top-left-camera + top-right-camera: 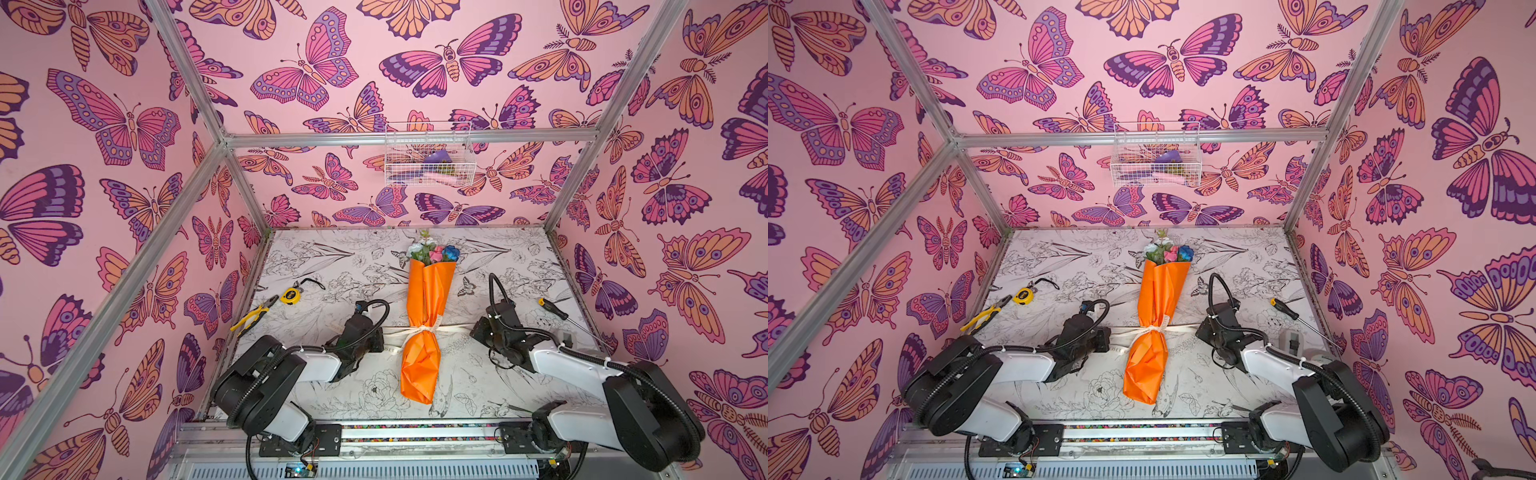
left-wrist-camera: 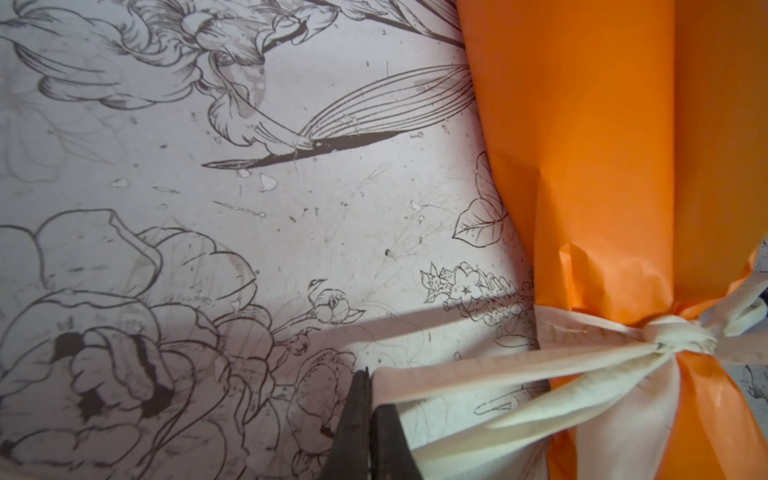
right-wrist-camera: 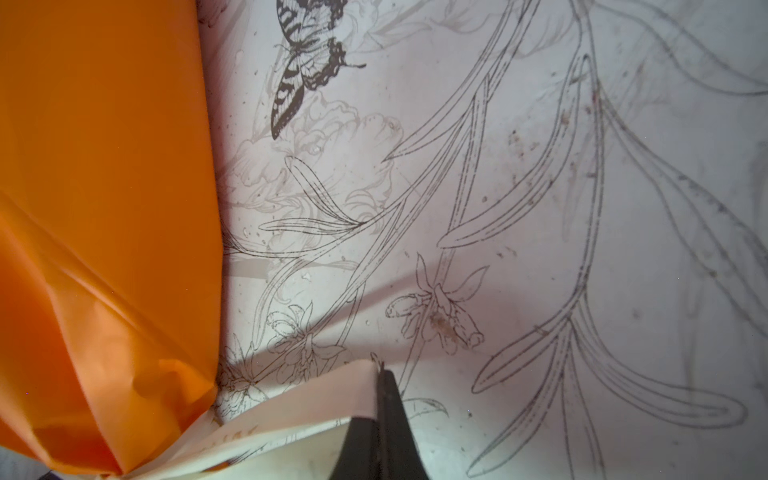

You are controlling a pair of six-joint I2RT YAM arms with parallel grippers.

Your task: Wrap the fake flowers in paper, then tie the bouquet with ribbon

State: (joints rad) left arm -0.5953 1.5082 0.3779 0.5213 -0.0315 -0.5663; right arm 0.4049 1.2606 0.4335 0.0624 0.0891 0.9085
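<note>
The left arm (image 1: 316, 363) and the right arm (image 1: 561, 361) reach in from either side of the bouquet of fake flowers (image 1: 428, 303), which lies lengthwise on the white desk (image 1: 332, 266) printed with black line-drawn flowers. The bouquet's crumpled orange paper tail is at the near end. A cream ribbon (image 2: 478, 374) is knotted around the pinched waist of the bouquet's orange wrapping, and its ends stretch out to both sides. The left jaws are closed flat on the ribbon end left of the bouquet, and the right jaws are pinched tight on the end to its right. Farther back and left of the bouquet lie yellow-handled pliers (image 1: 253, 318) and a yellow tape measure (image 1: 290, 296). To its right lies a screwdriver (image 1: 552, 309) with a black and yellow handle. The white, pink and blue blooms are at the bouquet's far end. Beyond them a white wire basket (image 1: 428, 156) hangs on the butterfly-patterned back wall.
</note>
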